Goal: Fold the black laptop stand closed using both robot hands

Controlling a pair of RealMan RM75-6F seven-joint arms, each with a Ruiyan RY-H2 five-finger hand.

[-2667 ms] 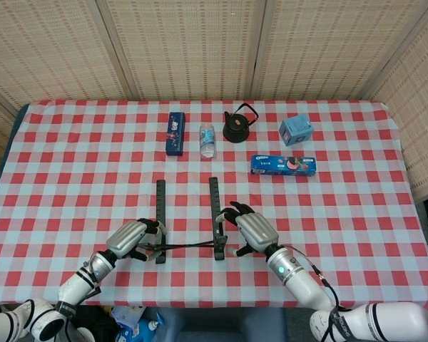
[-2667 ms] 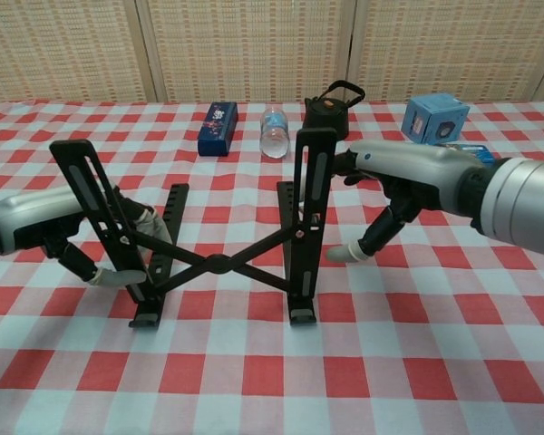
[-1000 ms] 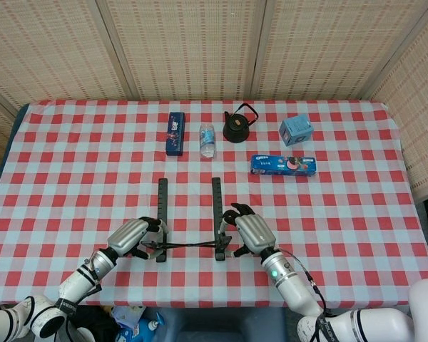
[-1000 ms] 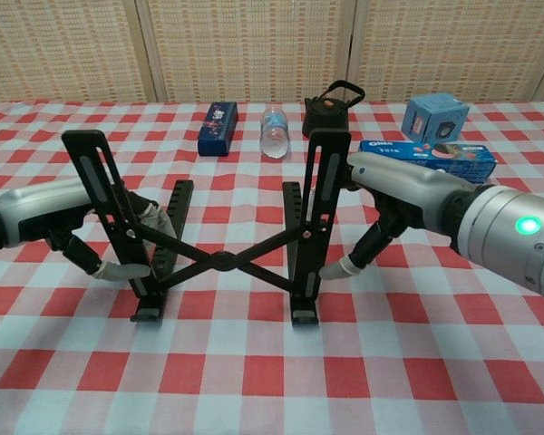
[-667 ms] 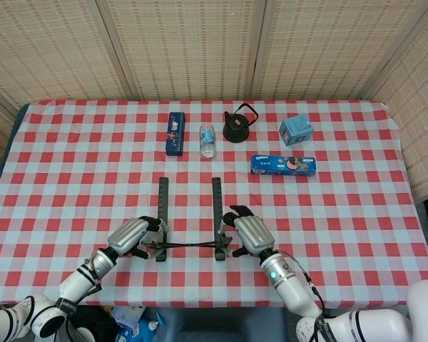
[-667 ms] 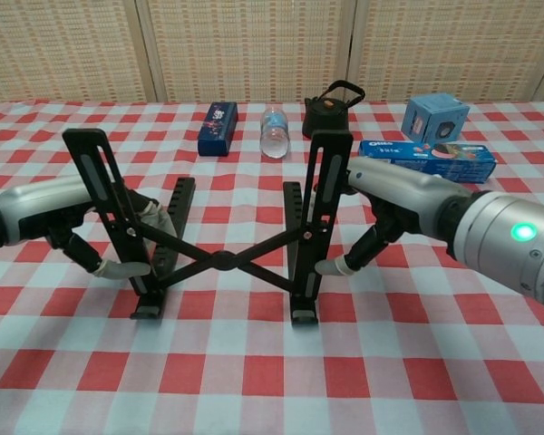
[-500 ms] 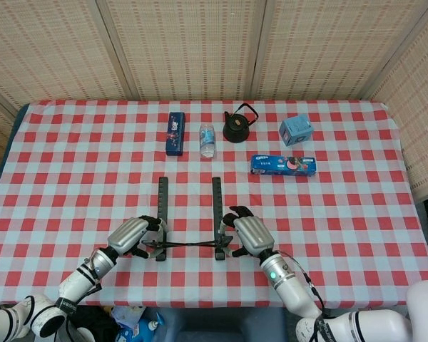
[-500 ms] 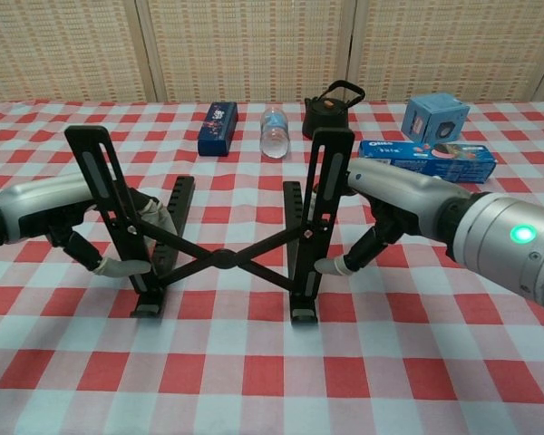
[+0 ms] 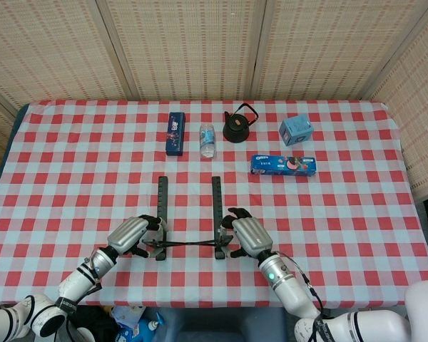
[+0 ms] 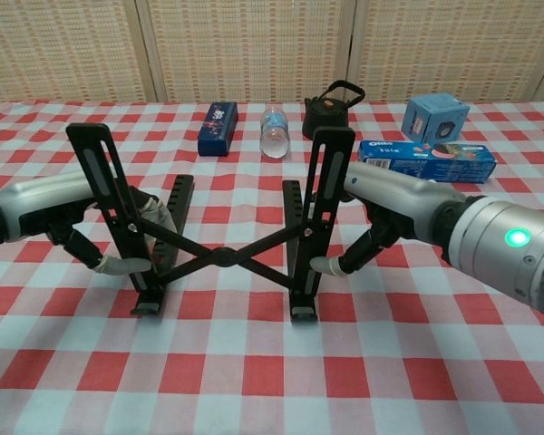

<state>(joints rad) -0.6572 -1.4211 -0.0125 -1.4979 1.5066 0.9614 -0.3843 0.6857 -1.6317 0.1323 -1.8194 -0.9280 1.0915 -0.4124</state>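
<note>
While the black laptop stand is sitting low and centre in both views on the checked bench, its two raised rails are standing apart and its crossed struts are still spread. At lower left, the left hand is wrapping its fingers around the left rail; at lower right, the right hand is curling around the right rail, though the true firmness of either grip is hard to judge from here. Risk: if one hand is pushing inward faster than the other, the stand is likely to skid or tip sideways rather than fold, or a curled fingertip may be caught between the closing struts. Compared with the earliest frame, the rails are standing about as far apart, with their tops slightly further right, and the right hand is sitting nearer its rail.
</note>
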